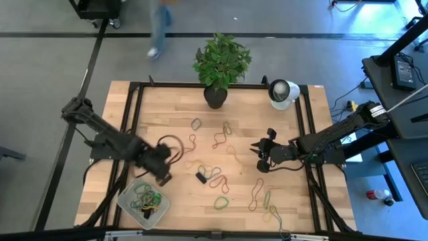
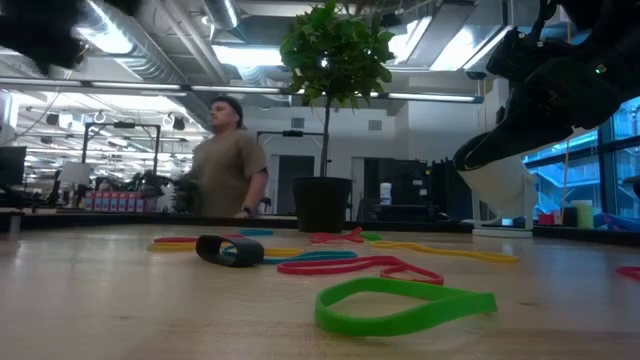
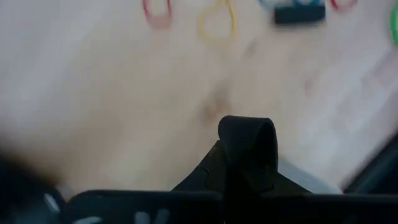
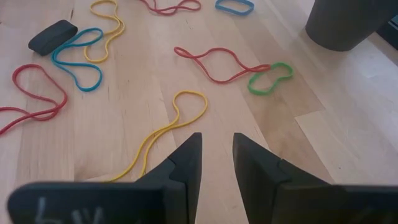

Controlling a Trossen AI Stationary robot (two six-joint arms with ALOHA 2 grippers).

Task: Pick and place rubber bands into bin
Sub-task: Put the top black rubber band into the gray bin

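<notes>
wooden table [image 1: 174, 114], left claw [image 1: 162, 177] closed beside bin [image 1: 127, 203], rubber bands [image 1: 221, 181] scattered

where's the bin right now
In the high view the bin sits at the table's near-left corner, some bands already inside, just below the left hand.

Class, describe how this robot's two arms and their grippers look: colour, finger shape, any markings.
Both arms are dark, jointed and slender. The right gripper has two black wedge-shaped fingers above a bar with pale handwritten marks. The left gripper ends in a rounded black tip.
</notes>
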